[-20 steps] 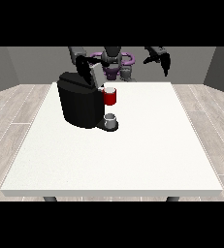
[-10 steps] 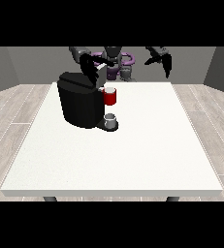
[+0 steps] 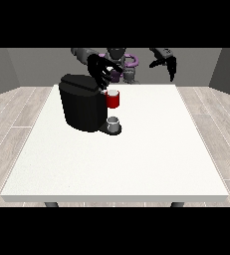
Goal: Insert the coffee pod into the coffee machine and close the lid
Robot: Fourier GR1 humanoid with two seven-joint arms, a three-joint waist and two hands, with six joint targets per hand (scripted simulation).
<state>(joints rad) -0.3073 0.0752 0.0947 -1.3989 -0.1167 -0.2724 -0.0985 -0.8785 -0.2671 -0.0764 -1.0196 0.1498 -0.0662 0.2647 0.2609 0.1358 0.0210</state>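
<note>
Coffee machine, black, stands on the white table toward its far side, at the view's left. My hand at the view's left hovers just above its top, fingers spread. My hand at the view's right hangs raised, fingers relaxed, holding nothing. A red thing at the machine sits above a grey thing on its base.

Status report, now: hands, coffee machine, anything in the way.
Hand at view's left spread open above the coffee machine. Hand at view's right raised off the table, fingers relaxed. A red thing at the machine, a grey thing below it.
</note>
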